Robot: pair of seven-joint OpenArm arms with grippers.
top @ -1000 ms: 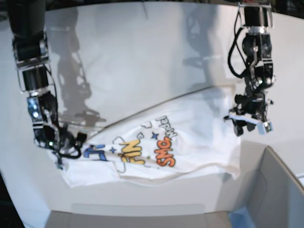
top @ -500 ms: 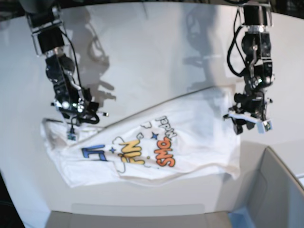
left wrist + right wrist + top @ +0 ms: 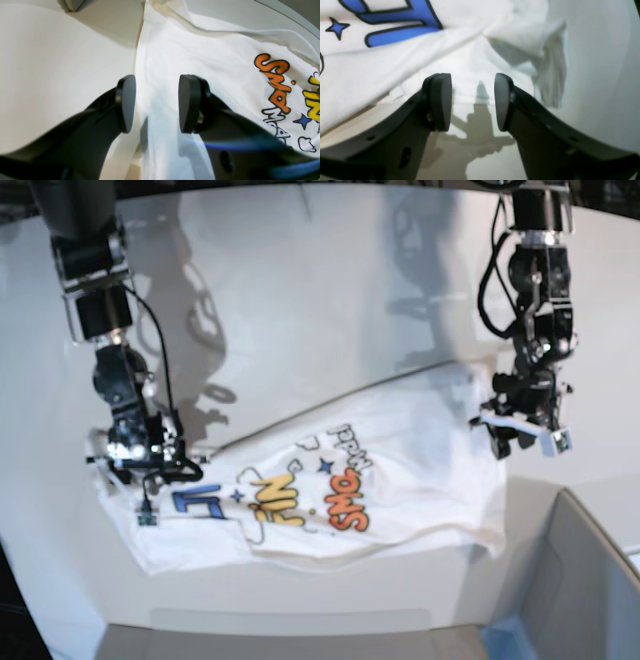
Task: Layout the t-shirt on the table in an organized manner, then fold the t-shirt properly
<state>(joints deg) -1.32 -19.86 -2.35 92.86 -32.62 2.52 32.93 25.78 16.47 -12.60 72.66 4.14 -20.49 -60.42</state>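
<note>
Left wrist view: the left hand has its pads apart with nothing between them, poised over the side edge of the t-shirt; bare surface lies beside the cloth, orange lettering off to one side.

Right wrist view: the right hand is apart and empty, above a rumpled white edge of the t-shirt near its blue lettering.

Base view: the t-shirt lies mostly flat, print up, near the front edge of the surface, between the right hand and the left hand.
</note>
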